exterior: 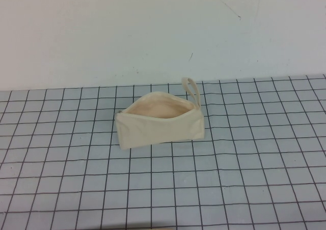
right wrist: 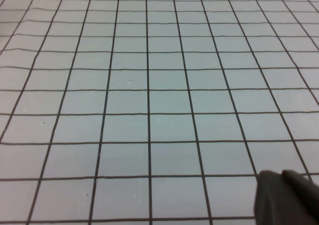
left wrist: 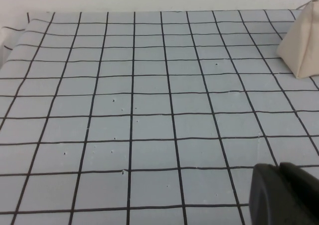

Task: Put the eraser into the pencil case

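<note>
The pencil case (exterior: 160, 130), a cream-white fabric pouch, stands in the middle of the grid mat with its zip open, showing the pale peach lining (exterior: 158, 109). Its loop strap (exterior: 192, 90) sticks up at the right end. One end of the pencil case also shows in the left wrist view (left wrist: 303, 45). The eraser is not in view in any frame. My left gripper (left wrist: 281, 166) hovers low over bare mat, well away from the pouch, its dark fingers together and empty. My right gripper (right wrist: 281, 174) is likewise shut and empty over bare mat. Neither arm shows in the high view.
A grey mat with a black grid (exterior: 244, 179) covers the table. A plain white wall (exterior: 153, 31) rises behind its far edge. The mat's left edge shows in the left wrist view (left wrist: 15, 40).
</note>
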Robot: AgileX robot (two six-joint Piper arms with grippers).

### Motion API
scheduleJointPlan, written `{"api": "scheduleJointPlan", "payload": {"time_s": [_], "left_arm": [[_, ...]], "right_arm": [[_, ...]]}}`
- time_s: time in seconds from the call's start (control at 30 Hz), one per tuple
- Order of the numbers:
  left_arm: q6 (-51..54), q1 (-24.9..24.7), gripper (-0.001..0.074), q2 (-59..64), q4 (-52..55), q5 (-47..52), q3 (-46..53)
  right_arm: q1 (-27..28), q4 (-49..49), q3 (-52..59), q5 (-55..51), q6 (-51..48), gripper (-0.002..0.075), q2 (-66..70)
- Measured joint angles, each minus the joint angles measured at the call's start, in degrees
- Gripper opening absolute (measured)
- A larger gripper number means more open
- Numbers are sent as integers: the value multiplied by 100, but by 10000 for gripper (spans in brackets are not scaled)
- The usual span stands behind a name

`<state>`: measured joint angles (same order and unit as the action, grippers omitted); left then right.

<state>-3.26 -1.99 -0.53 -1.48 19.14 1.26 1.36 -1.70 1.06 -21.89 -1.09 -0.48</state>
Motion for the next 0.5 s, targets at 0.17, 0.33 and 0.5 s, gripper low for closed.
{"api": "scheduleJointPlan", "payload": {"time_s": [0.17, 0.33, 0.5], "left_arm": [[-100, -22, -1, 0, 103, 0, 0], [-98, -30, -1, 0, 183, 0, 0], [-101, -30, -1, 0, 148, 0, 0]], "right_arm": [[0, 0, 0, 0, 0, -1, 0], [0, 0, 0, 0, 0, -1, 0], [0, 0, 0, 0, 0, -1, 0]]}}
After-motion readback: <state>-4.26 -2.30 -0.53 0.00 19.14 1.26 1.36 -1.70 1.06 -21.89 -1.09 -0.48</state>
